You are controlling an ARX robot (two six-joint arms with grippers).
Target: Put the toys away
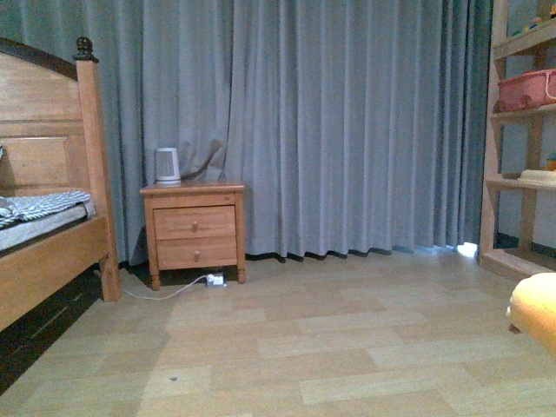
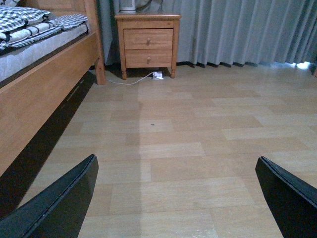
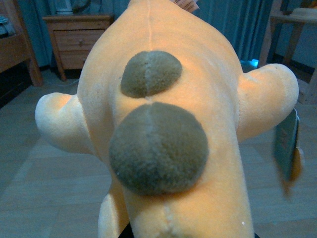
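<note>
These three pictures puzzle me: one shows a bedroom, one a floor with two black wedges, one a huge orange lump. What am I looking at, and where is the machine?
You are seeing through the machine's own eyes. It is a robot with two arms, each ending in a gripper, and three cameras.

The front view looks out from its body: a bed, a nightstand, grey curtains, and wooden shelves holding a pink basket. The orange shape at the edge is a plush toy.

The left wrist view comes from the left arm. The black wedges are the left gripper's fingers, spread open over bare floor, holding nothing.

The right wrist view comes from the right arm. The plush toy fills it from very close, olive-brown nubs facing the camera. The right gripper itself is hidden, so I cannot confirm its hold.
</note>
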